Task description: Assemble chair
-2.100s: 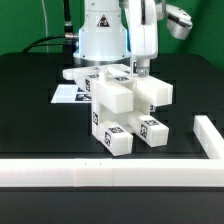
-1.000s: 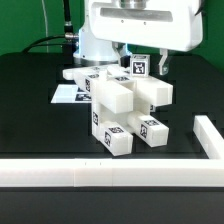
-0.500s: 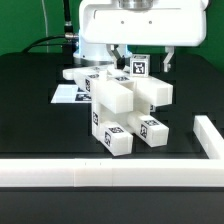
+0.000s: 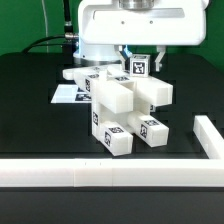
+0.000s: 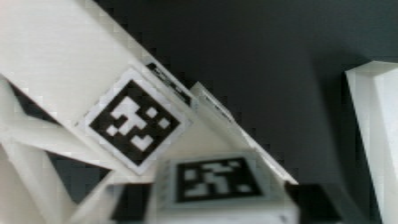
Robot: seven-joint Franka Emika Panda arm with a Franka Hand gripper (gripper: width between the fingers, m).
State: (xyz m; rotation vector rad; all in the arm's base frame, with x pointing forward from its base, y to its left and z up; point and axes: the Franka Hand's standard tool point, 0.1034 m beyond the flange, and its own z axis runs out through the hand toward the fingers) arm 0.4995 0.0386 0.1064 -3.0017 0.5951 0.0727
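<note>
Exterior frontal — wrist close on chair [image 5: 134,120]

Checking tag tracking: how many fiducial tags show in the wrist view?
2. On the chair: a large tag on the slanted face nearest the camera, and a smaller tag on a face beyond. Others may be hidden.

arm [image 4: 100,40]: glossy white, rounded | end effector [image 4: 141,60]: wide white housing
</note>
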